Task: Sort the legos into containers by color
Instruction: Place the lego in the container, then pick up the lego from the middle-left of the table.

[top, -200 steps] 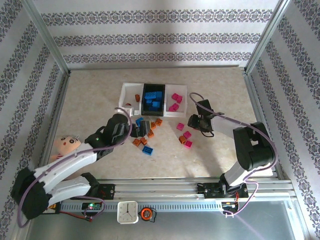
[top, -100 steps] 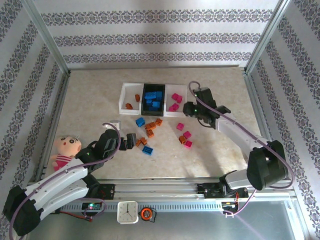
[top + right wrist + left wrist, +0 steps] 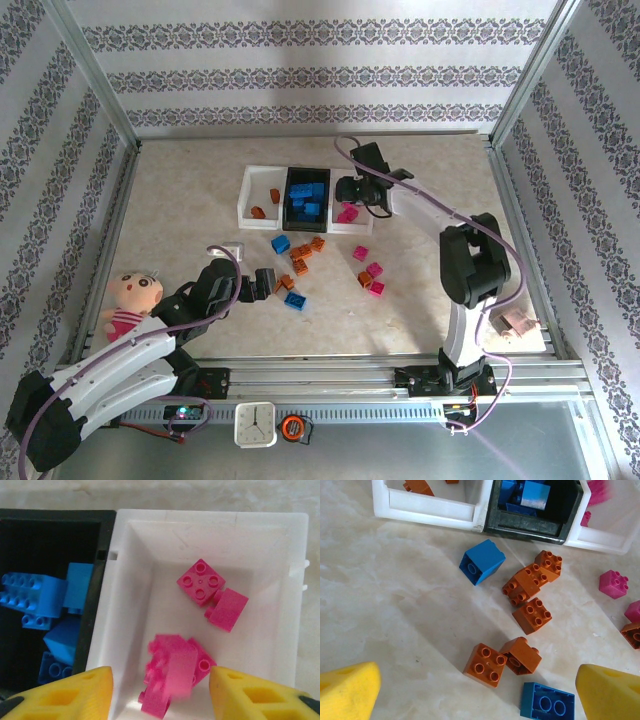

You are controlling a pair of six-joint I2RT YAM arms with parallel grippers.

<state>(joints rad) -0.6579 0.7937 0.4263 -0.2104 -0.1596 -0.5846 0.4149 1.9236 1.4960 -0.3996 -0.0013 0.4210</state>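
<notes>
right gripper (image 3: 161, 682) spread wide, gripping nothing | blurred pink lego (image 3: 167, 672) loose in its gap, lower centre, inside white bin (image 3: 296, 580) | left gripper (image 3: 477, 682) spread wide, empty | orange legos (image 3: 482, 665) at centre, on table (image 3: 395, 605) | black bin (image 3: 530, 530) top edge

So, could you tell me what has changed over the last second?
The right tool swung from above the table to over the right white bin, where it is open with a blurred pink brick apparently dropping between its fingers. The left tool, open, drew back towards its base, then held. The loose bricks on the table and the bins stayed put.
</notes>
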